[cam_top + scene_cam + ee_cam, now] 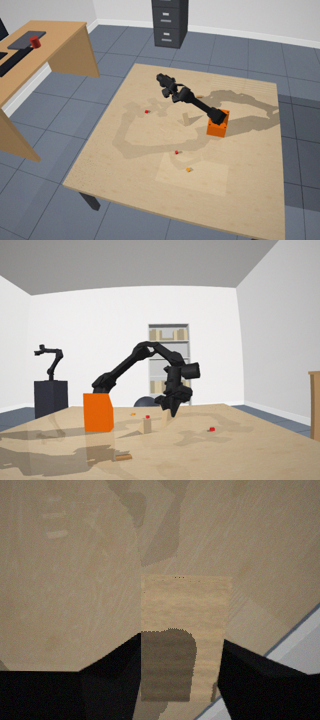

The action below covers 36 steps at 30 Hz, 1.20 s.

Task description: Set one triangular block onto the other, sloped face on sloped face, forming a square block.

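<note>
- The black claw (172, 409) points downward above the wooden table (108, 165), its two fingers clamped on a pale wooden triangular block (185, 630).
- The held block (165, 418) hangs below the claw. The exterior view leaves it unclear whether its lower end is off the table.
- The second triangular block (145, 425) stands on the table, off to the claw's side toward the orange base (98, 412) and apart from the held one.
- Two small red cubes (146, 111) (176, 152), a small orange cube (188, 169) and a flat brown piece (123, 457) lie scattered farther off.
- Likely risk: lowered with its slope turned the wrong way or off-centre, the held block would slide down the incline or push the standing block aside.
- A sideways approach at table height could knock the standing block over.
</note>
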Each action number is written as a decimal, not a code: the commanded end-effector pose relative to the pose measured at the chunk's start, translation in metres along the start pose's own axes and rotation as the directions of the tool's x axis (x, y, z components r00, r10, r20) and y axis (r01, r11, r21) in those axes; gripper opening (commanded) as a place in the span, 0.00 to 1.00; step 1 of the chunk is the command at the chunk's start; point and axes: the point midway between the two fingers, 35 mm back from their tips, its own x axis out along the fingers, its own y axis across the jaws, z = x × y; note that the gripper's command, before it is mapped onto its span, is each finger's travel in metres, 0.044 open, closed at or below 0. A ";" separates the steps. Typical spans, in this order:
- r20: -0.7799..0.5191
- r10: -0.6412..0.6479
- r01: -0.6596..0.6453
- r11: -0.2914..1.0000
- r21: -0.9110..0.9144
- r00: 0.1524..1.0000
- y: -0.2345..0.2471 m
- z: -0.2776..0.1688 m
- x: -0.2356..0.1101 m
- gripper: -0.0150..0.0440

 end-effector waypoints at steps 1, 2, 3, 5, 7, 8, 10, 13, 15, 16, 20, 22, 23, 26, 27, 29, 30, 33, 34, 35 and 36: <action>0.023 0.035 -0.038 0.992 0.121 0.999 -0.001 0.000 0.001 0.25; 0.030 0.044 -0.048 0.987 0.152 0.999 -0.001 0.000 0.002 0.25; 0.036 0.052 -0.058 0.981 0.183 0.998 -0.001 0.000 0.002 0.25; 0.048 0.069 -0.079 0.966 0.245 0.996 -0.002 -0.001 0.002 0.25; 0.061 0.086 -0.100 0.947 0.306 0.994 -0.002 -0.001 0.002 0.25; 0.068 0.094 -0.111 0.935 0.335 0.993 -0.003 -0.001 0.002 0.25; 0.081 0.110 -0.133 0.910 0.394 0.991 -0.003 -0.002 0.002 0.25; 0.102 0.134 -0.166 0.863 0.477 0.986 -0.004 -0.002 0.001 0.25; 0.116 0.149 -0.188 0.827 0.530 0.982 -0.004 -0.003 0.001 0.25; 0.123 0.156 -0.198 0.807 0.556 0.980 -0.005 -0.003 0.001 0.25; 0.152 0.186 -0.240 0.720 0.652 0.971 -0.006 -0.004 0.001 0.25; 0.167 0.200 -0.259 0.671 0.695 0.966 -0.006 -0.004 0.000 0.25; 0.174 0.207 -0.268 0.645 0.716 0.963 -0.007 -0.004 0.000 0.25; 0.198 0.227 -0.294 0.563 0.772 0.954 -0.008 -0.004 -0.001 0.25; 0.205 0.233 -0.302 0.535 0.789 0.951 -0.008 -0.005 -0.001 0.25; 0.221 0.246 -0.316 0.476 0.821 0.944 -0.009 -0.005 -0.002 0.25; 0.229 0.252 -0.323 0.446 0.835 0.940 -0.009 -0.005 -0.002 0.25; 0.253 0.269 -0.340 0.351 0.872 0.929 -0.010 -0.006 -0.003 0.25; 0.261 0.275 -0.344 0.319 0.883 0.925 -0.011 -0.006 -0.003 0.25; 0.270 0.281 -0.348 0.286 0.892 0.921 -0.011 -0.006 -0.003 0.25; 0.278 0.286 -0.352 0.253 0.901 0.917 -0.011 -0.006 -0.004 0.25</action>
